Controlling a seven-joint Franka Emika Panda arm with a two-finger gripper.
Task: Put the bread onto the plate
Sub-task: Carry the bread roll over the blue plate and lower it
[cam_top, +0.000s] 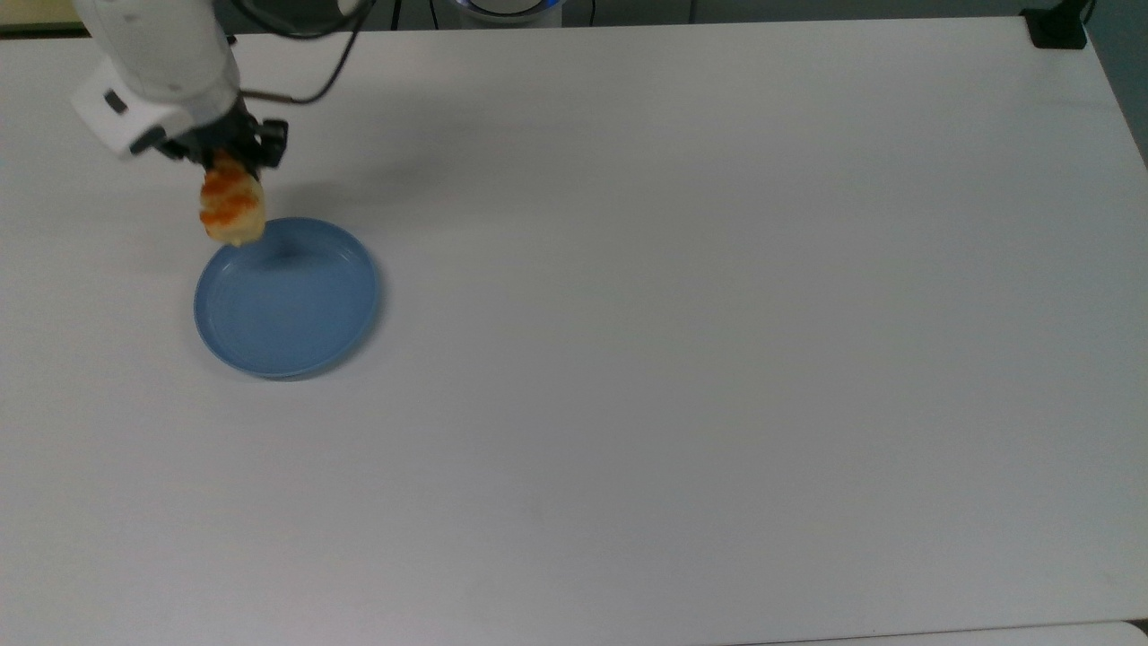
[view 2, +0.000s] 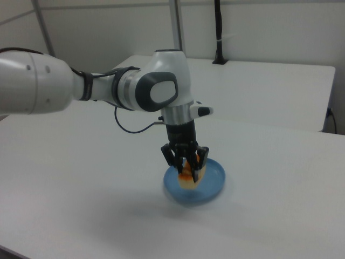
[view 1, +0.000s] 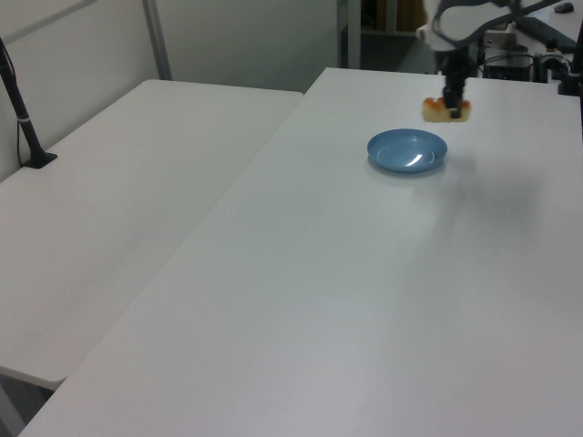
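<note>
Spanning the room, two white tables (view 1: 301, 273) adjoin

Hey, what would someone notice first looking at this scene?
The gripper holding the bread in the air, over the plate's rim at the top view's upper left. Below it, the blue plate lies alone on the wide white table.

- Table (cam_top: 682, 359): white, matte, broad, under me.
- Second white table (view 1: 118, 191): alongside, at the left view's left.
- Black post (view 1: 23, 114): clamped on the second table.
- Pale wall panels (view 2: 259, 24) behind.
</note>
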